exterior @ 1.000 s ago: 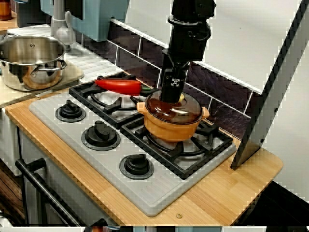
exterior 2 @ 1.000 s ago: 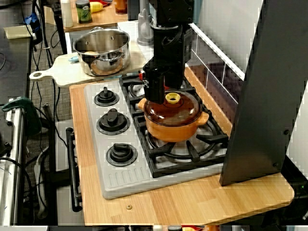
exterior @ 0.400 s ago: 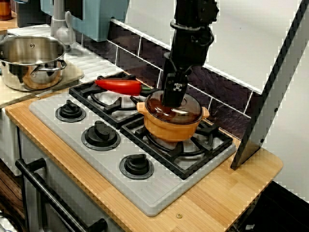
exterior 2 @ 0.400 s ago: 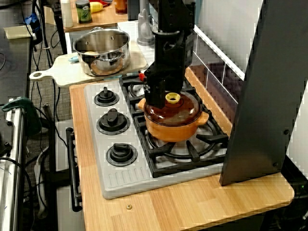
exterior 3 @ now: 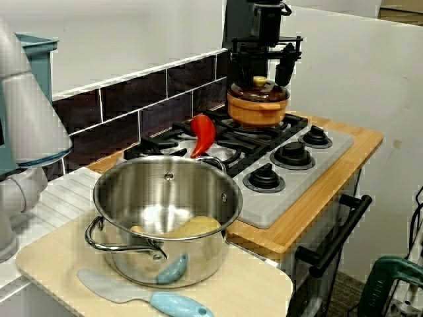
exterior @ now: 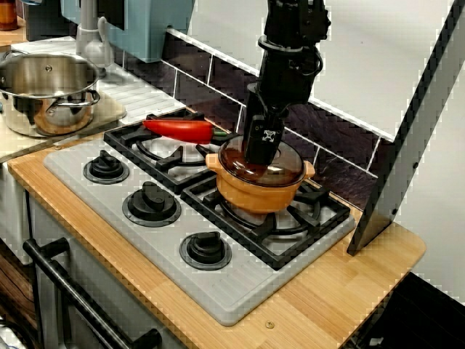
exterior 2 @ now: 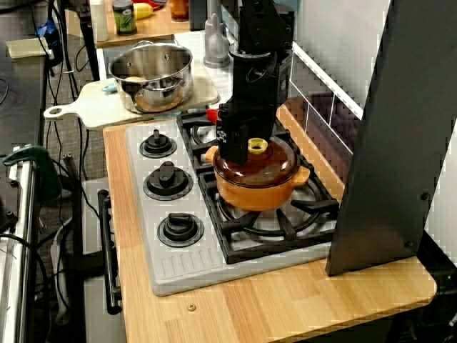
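Fingers (exterior 3: 289, 66) released, spread either side of the yellow knob (exterior 3: 260, 80), gripping nothing. Knob tops the brown lid (exterior 2: 257, 166) on the orange pot (exterior: 258, 190), which sits on the stove (exterior: 240, 291) burner away from the pepper (exterior: 178, 129).

Risk, as I judge it: the knob is small and round. If I close off-centre it slips out, or the lid tips and skids on the rim. Pushing down could shove the pot on the grate.

The view from the steel pot (exterior 3: 165, 198) end shows the gap at each finger. In the front view my wrist hides the knob. The high view shows the knob but not the spread.
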Motion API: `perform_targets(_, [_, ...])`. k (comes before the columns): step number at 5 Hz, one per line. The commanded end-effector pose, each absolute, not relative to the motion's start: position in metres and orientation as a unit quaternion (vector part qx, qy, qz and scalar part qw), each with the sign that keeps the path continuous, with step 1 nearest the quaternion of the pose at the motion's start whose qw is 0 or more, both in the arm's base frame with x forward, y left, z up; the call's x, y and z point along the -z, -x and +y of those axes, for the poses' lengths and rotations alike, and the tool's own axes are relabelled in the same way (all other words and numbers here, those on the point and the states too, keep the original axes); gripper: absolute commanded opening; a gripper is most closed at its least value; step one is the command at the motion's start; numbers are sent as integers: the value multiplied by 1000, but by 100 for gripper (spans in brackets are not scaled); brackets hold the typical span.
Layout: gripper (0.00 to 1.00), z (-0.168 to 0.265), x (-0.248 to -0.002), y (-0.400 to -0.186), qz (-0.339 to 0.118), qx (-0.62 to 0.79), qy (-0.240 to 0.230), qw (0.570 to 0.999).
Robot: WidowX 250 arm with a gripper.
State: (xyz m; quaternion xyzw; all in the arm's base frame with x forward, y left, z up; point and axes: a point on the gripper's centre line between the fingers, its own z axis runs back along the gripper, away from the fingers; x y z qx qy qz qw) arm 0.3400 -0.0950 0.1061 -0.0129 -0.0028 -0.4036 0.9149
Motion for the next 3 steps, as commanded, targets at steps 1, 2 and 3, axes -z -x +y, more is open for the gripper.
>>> perform_targets(1, [100,-97,-117,-348,-20,396,12,918])
perform_targets(2, [100,-97,-118,-349,-19,393,16,919])
perform_targets(3, [45,-96,-117,-349,-18,391,19,920])
